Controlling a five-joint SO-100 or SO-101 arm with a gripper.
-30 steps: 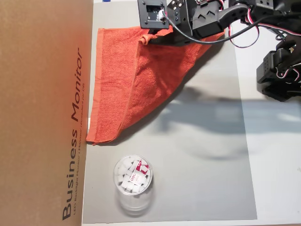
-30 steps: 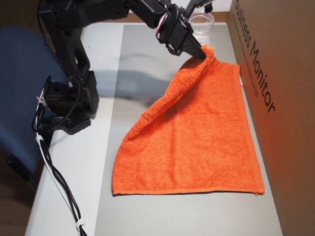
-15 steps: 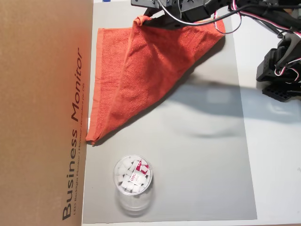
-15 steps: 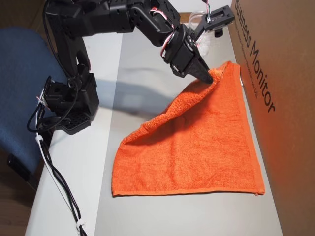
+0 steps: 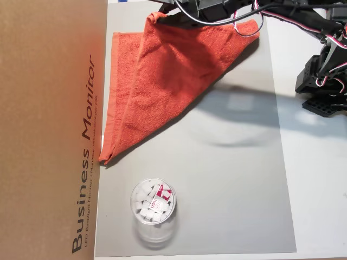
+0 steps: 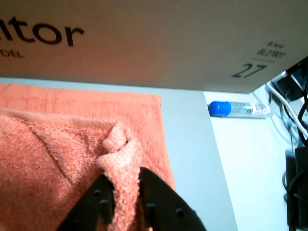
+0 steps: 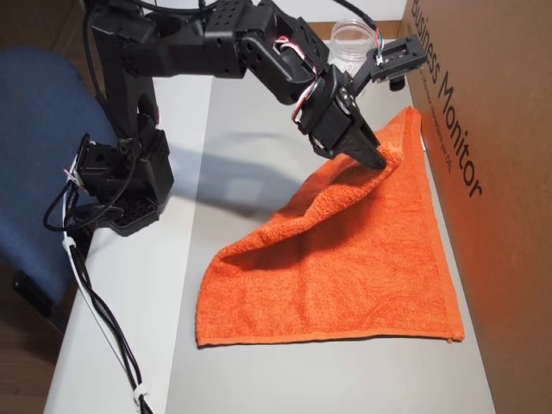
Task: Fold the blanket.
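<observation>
The orange-red blanket (image 7: 345, 259) lies on the grey mat beside the cardboard box, with one corner lifted and drawn across itself in a diagonal fold (image 5: 173, 70). My gripper (image 7: 382, 160) is shut on that raised corner, held above the blanket's edge nearest the box. In the wrist view the two black fingers (image 6: 101, 199) pinch a bunched tuft of blanket (image 6: 120, 154), with my gripper (image 6: 124, 175) closed around it. In an overhead view the gripper (image 5: 155, 15) sits at the top edge, mostly hidden by the arm.
A large brown cardboard box (image 5: 49, 130) runs along the blanket's side (image 7: 492, 172). A clear plastic jar (image 5: 153, 203) of small white pieces stands on the grey mat (image 5: 227, 189). The arm's base (image 7: 121, 185) stands beside a blue chair (image 7: 34, 155). A blue-capped tube (image 6: 236, 109) lies beyond the mat.
The gripper has carried the held corner further across the blanket, away from the jar, towards the opposite end. The diagonal fold now covers more of the cloth.
</observation>
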